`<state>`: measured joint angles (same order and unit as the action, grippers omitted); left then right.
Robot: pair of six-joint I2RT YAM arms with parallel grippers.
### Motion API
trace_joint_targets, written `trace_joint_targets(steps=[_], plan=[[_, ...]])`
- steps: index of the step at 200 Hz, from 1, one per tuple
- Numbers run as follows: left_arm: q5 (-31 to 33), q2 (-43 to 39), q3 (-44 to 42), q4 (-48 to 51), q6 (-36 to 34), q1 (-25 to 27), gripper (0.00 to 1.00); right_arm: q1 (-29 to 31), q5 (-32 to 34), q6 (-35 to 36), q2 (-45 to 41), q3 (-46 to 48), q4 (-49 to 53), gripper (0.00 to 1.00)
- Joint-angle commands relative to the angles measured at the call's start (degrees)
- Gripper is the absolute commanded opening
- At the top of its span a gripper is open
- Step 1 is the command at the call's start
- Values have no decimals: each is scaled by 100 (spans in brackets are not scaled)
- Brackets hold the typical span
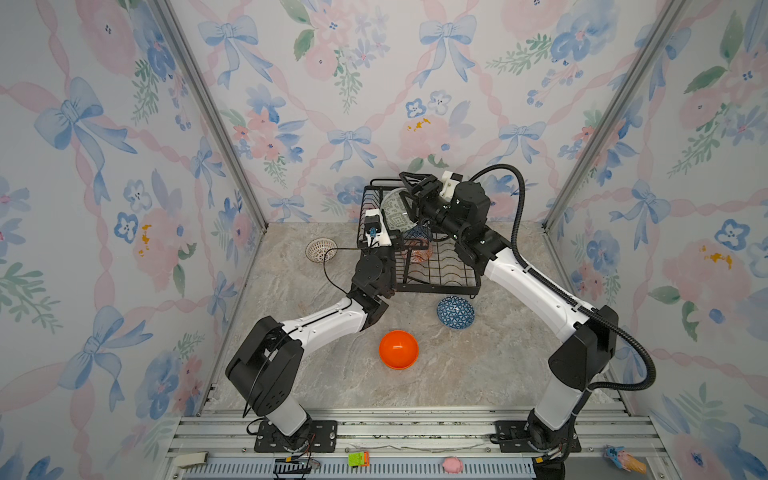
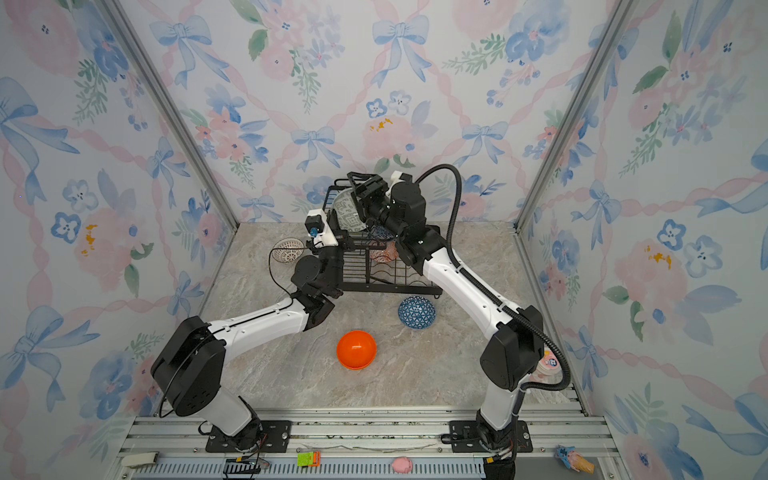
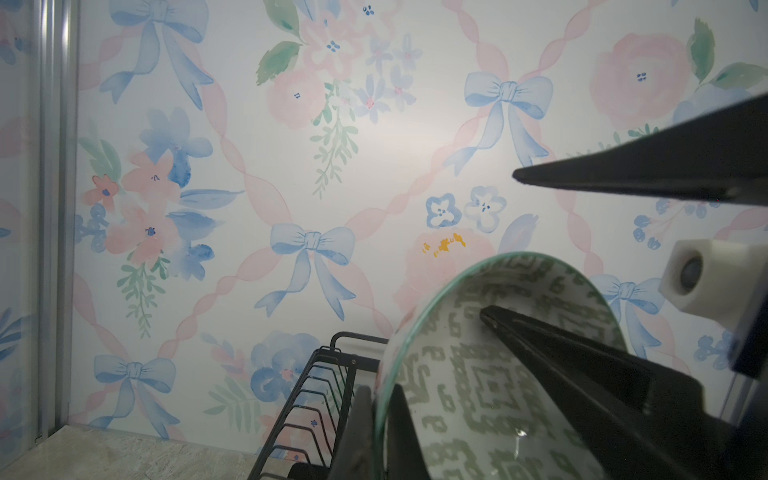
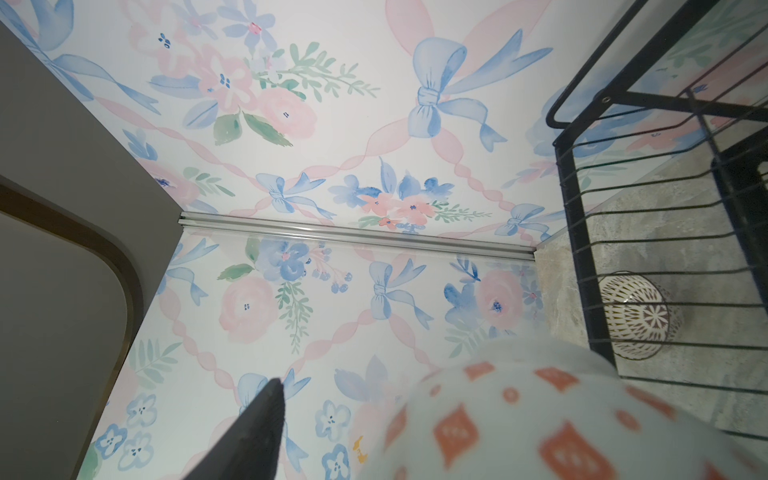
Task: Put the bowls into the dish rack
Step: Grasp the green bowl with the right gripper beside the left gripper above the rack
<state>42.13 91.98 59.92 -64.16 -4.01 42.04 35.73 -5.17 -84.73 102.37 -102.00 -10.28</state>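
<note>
Left tool (image 3: pixel 380 395) astride grey-green bowl (image 3: pixel 478 374)

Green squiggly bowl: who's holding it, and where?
The left gripper pinches the grey-green bowl by its rim, one finger inside, one outside. The right gripper stands open around the rim.

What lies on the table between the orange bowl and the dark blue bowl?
Nothing. In both top views the table is bare between the orange bowl and the dark blue bowl.

Marbled tabletop (image 1: pixel 478 374): dish rack (image 1: pixel 436 286), bowls (image 1: pixel 321 250) (image 1: pixel 456 312) (image 1: pixel 398 350)
</note>
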Motion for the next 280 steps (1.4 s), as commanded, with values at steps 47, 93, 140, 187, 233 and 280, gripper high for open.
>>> trace_joint_targets(steps=[47, 93, 140, 187, 233, 280], plan=[[-55, -76, -164, -1423, -1205, 317, 0, -22, 104, 41, 67, -61, -100, 48], [-62, 70, -164, -1746, -1760, 436, 0, -48, 63, 103, 11, 19, -83, 30], [123, 141, -152, -1776, -1823, 436, 0, -57, 63, 206, -125, 227, -119, 14], [174, 32, -144, -1515, -1630, 436, 3, -80, 61, 220, -286, 529, -269, 3], [84, -61, -154, -1198, -1454, 425, 27, -100, -9, 96, -314, 727, -577, 0], [41, -189, -256, -1022, -1358, 436, 46, -143, -9, 175, -439, 968, -805, 0]])
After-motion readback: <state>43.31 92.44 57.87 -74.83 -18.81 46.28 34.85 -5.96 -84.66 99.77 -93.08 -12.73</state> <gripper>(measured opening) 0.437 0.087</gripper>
